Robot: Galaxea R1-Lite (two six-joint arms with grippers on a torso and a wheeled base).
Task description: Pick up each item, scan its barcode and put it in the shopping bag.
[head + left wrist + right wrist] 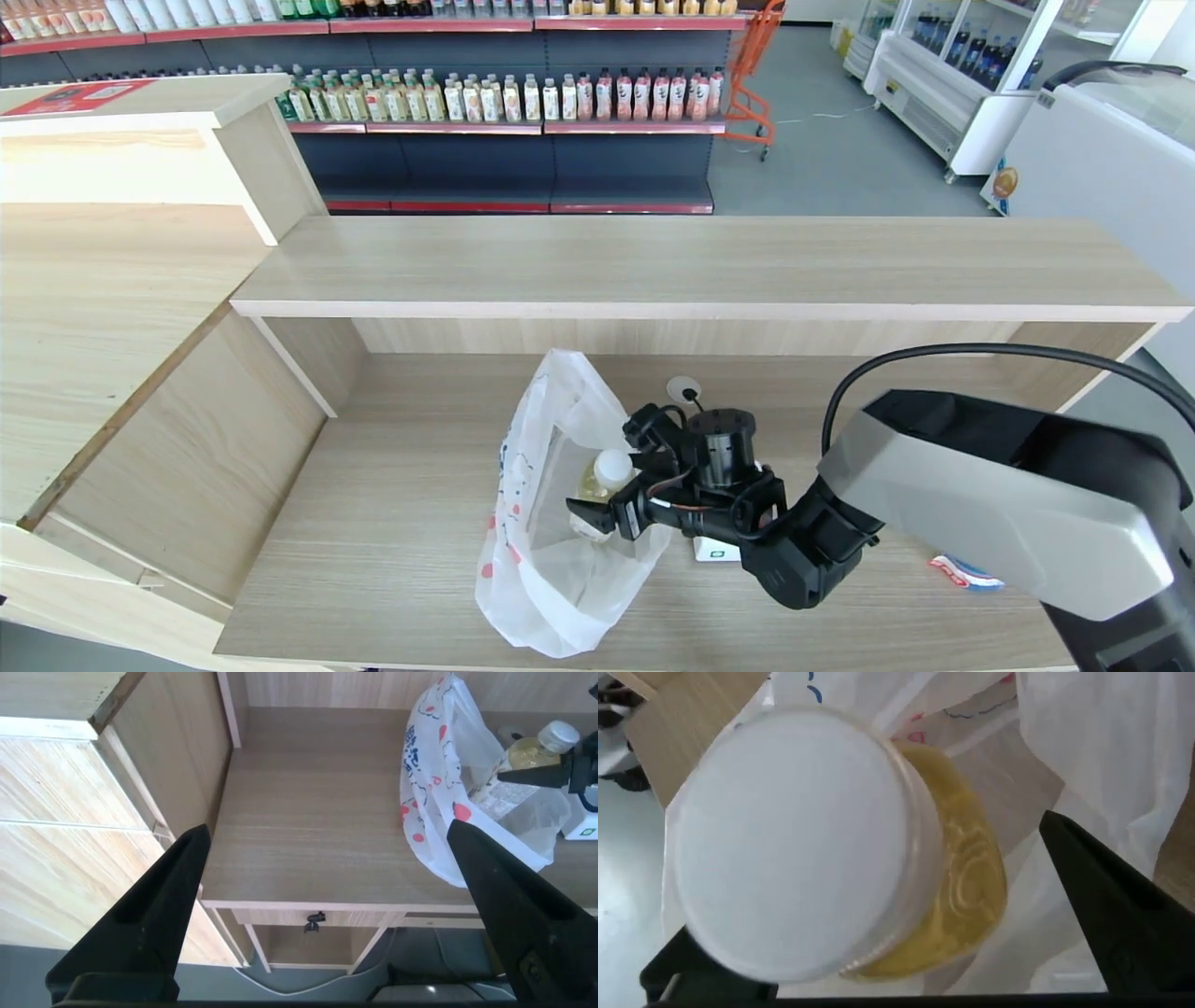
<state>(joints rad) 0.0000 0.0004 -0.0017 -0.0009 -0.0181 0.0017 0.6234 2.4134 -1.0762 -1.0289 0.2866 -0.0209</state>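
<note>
**Step in hand: placing the bottle.** The right fingers (593, 513) were found spread wide, one on either side of the bottle (611, 464). A gap was seen between the bottle and at least one finger, so nothing was judged to be clamped. The bottle, white-capped with yellow liquid, stood upright between the fingers, inside the mouth of the bag (541, 579).

**Recommendation.** The release was judged all but done. It should be confirmed that the bottle is settled before the fingers are lifted. The fingers should be drawn out opposite to the way they point, clear of the rim. The thin film lay close around them and could be snagged, and the bag could be dragged or tipped.

**Containers.** The bag stood on the table (373, 541), with its mouth open around the right fingers. The bottle was seen in it. Pale shapes showed through the film beneath the bottle, but what they were could not be told.

**Other.** The left fingers (149, 915) were fully open and empty, well apart from the bag. A packet (966, 571) lay on the table to the right of the right fingers, well apart, not yet bagged.
</note>
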